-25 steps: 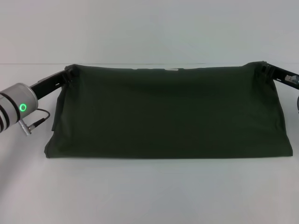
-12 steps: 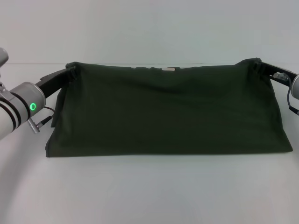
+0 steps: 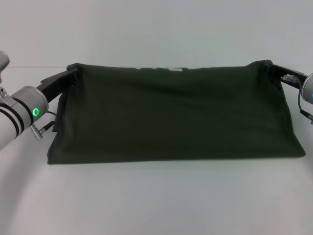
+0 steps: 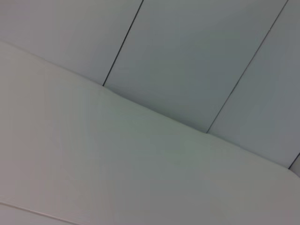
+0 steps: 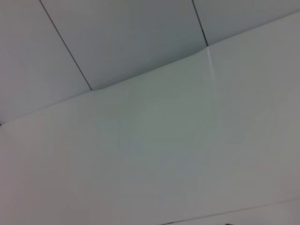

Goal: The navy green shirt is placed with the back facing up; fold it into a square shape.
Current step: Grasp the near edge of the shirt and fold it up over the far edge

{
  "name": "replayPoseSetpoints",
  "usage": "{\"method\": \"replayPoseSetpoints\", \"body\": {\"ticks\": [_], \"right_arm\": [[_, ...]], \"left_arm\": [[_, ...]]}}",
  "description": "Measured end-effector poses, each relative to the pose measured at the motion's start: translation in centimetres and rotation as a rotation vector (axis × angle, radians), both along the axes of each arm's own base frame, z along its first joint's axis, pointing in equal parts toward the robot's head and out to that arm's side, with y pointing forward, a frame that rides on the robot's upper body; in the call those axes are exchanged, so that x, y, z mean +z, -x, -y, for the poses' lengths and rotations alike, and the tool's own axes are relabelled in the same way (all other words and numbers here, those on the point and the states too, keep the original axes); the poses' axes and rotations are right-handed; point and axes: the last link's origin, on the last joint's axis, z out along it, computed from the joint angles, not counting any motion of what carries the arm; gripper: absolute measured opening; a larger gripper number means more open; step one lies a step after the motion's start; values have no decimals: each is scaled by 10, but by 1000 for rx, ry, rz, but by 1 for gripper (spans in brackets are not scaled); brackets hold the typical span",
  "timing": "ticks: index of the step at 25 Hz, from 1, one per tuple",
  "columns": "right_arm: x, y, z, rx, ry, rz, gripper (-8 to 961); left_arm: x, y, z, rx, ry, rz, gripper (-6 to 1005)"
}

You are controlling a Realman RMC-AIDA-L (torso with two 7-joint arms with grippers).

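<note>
The navy green shirt (image 3: 176,115) hangs as a wide dark sheet across the head view, its upper edge lifted off the white table (image 3: 156,200) and its lower edge resting on it. My left gripper (image 3: 73,74) is shut on the shirt's upper left corner. At the upper right corner my right gripper (image 3: 266,67) is shut on the fabric too. The cloth is stretched nearly straight between the two. A small pale label (image 3: 175,69) shows at the top middle. Neither wrist view shows the shirt or any fingers.
Both wrist views show only white table surface and grey wall panels with dark seams. The left arm's grey wrist with a green light (image 3: 35,111) sits at the left edge. Bare white table lies in front of the shirt.
Both arms have shifted slightly, carrying the shirt's top edge a little farther back. The lower edge has slid slightly away from me. Both grips hold.
</note>
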Motion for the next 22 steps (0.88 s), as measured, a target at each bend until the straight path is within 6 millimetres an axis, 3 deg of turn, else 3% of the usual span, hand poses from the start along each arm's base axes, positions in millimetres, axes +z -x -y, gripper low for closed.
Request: {"method": "replayPoseSetpoints", "body": {"ticks": [14, 20, 21, 22], "right_arm": [[-2, -5, 4, -6, -28, -22, 39], [-1, -8, 6, -8, -49, -29, 163], [0, -8, 6, -7, -52, -29, 278], [0, -9, 6, -6, -54, -30, 393]], "left_arm": [[-10, -1, 3, -31, -77, -63, 39], [-11, 0, 4, -4, -108, -44, 40], [-11, 0, 4, -3, -109, -43, 40], [-11, 0, 4, -2, -110, -43, 137]]}}
